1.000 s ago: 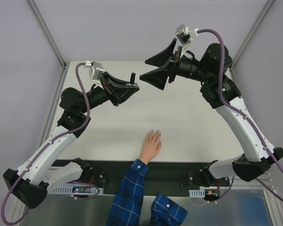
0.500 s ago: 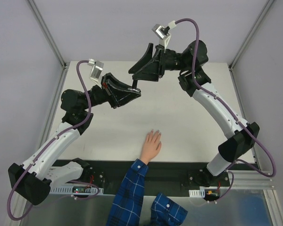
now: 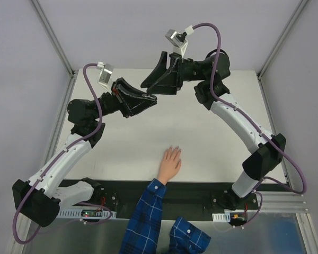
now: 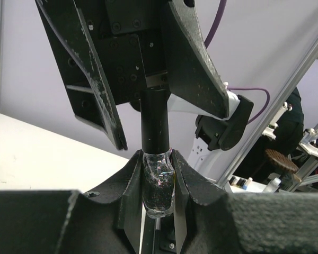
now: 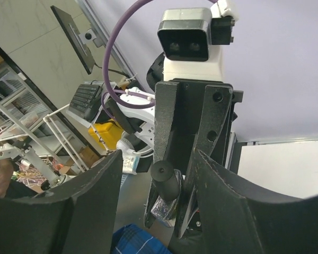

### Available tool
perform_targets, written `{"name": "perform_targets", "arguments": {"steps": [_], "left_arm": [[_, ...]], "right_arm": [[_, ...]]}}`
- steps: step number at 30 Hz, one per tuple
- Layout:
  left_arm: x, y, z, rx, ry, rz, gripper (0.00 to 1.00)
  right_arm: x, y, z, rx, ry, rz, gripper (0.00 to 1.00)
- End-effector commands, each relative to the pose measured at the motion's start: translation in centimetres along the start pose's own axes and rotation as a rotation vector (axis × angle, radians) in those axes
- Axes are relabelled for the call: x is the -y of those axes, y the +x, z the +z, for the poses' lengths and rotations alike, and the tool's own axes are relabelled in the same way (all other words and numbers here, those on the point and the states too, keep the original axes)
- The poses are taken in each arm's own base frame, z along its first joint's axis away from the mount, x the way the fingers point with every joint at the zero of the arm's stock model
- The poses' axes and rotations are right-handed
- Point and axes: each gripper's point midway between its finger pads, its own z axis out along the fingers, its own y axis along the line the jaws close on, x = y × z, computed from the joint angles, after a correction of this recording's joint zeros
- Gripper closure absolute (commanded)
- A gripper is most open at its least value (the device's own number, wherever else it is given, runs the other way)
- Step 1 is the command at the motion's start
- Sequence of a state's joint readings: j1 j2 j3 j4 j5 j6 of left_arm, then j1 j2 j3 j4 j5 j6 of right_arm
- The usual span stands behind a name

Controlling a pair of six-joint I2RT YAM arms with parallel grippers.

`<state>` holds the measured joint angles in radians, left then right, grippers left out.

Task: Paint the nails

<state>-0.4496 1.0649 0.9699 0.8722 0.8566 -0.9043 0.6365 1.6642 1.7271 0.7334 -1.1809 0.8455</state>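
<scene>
Glass nail-polish bottle [image 4: 158, 197] sat clamped in the left gripper [image 4: 157, 168], black cap [image 4: 154, 119] upward; the right gripper [image 5: 158, 169] straddled the cap, jaws open. Centring before squeezing and twisting seemed wise. The nails [image 3: 173, 150] lay well apart, near the table [image 3: 217, 132]'s near edge.

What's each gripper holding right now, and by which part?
Left gripper clamps the bottle by its glass body. Right gripper straddles the cap, gaps showing; not gripped yet.
</scene>
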Motion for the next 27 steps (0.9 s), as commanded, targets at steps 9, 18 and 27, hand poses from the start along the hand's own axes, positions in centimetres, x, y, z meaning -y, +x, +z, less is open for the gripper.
{"name": "perform_targets", "arguments": {"steps": [9, 18, 27], "left_arm": [[2.7, -3.1, 0.1, 0.042, 0.077, 0.089, 1.00], [-1.1, -5.1, -0.1, 0.087, -0.154, 0.234, 1.00], [-6.7, -6.8, 0.1, 0.108, -0.397, 0.436, 1.00]], "right_arm": [[-0.8, 0.2, 1.0, -0.004, -0.089, -0.052, 0.72], [1.9, 1.9, -0.3, 0.025, 0.103, -0.025, 0.99], [8.9, 3.0, -9.6, 0.003, 1.351, -0.125, 0.99]]}}
